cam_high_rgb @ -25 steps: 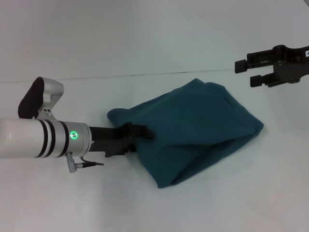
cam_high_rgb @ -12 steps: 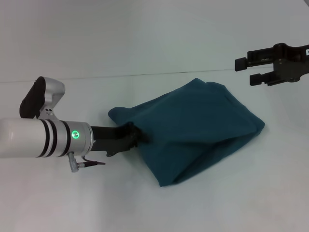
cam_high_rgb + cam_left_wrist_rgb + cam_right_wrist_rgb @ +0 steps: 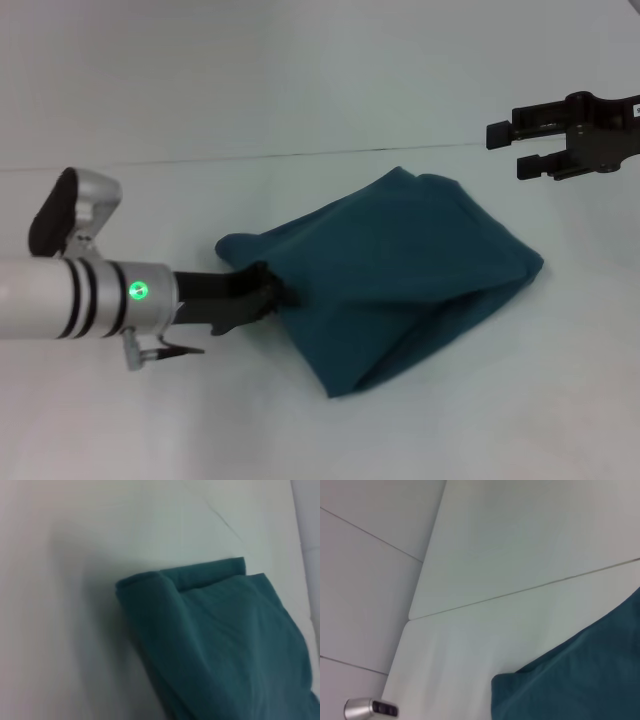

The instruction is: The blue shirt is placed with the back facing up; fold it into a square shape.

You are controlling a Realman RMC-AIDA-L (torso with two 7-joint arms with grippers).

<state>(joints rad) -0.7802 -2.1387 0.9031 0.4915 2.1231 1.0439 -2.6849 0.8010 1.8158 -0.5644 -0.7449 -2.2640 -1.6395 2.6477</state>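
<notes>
- The left gripper (image 3: 275,290), on its white and silver arm, reaches in low from the left.
- The black right gripper (image 3: 505,150) hangs raised at far right, fingers parted.

Head camera looks forward and down over the white table (image 3: 300,430), taking in both arms. Left wrist camera sits close over the folded blue shirt (image 3: 225,640). Right wrist camera, higher up, catches that shirt's edge too.
</notes>
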